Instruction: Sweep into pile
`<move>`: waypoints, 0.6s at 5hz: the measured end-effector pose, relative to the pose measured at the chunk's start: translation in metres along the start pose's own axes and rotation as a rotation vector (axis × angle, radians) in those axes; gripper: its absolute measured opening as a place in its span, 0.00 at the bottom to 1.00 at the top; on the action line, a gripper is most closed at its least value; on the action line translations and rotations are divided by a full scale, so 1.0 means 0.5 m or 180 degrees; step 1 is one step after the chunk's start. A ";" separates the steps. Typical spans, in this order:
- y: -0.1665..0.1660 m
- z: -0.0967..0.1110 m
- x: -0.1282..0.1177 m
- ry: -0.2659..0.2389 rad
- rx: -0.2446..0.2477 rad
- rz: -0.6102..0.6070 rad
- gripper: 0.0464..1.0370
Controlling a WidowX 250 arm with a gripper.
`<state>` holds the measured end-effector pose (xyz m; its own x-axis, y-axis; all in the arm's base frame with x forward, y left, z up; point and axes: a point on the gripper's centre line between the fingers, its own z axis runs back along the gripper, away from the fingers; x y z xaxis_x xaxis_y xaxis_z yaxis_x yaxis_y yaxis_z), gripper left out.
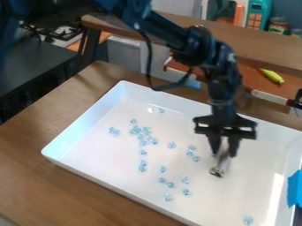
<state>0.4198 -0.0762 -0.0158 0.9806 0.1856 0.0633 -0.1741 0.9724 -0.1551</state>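
Note:
The black gripper (pixel 223 152) hangs down over the right half of the white tray (pixel 88 128), shut on a small brush-like tool (pixel 219 167). The tool is pale along its handle and dark at its lower end, which is at or just above the tray floor. Several clear light-blue pieces lie scattered to the left of the gripper: a loose cluster (pixel 141 131) left of centre, a small group (pixel 191 153) close by the tool, and others (pixel 166 182) toward the front wall. One lone piece (pixel 248 219) lies near the front right corner.
The tray's raised walls surround the pieces, on a brown wooden table (pixel 35 176). Blue tape (pixel 295 188) is on the right wall. Behind stand a wooden shelf (pixel 265 50) and a yellow-green toy (pixel 272 75); a black cable loops beside the arm.

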 end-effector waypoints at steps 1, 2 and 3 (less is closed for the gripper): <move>0.029 0.003 0.002 0.0007 -0.0030 0.0000 0.32; 0.072 0.009 -0.003 0.0044 -0.0020 0.0000 0.32; 0.138 0.022 -0.003 0.0128 -0.0051 0.0137 0.32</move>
<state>0.4054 -0.0079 -0.0160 0.9751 0.2213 0.0167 -0.2151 0.9612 -0.1727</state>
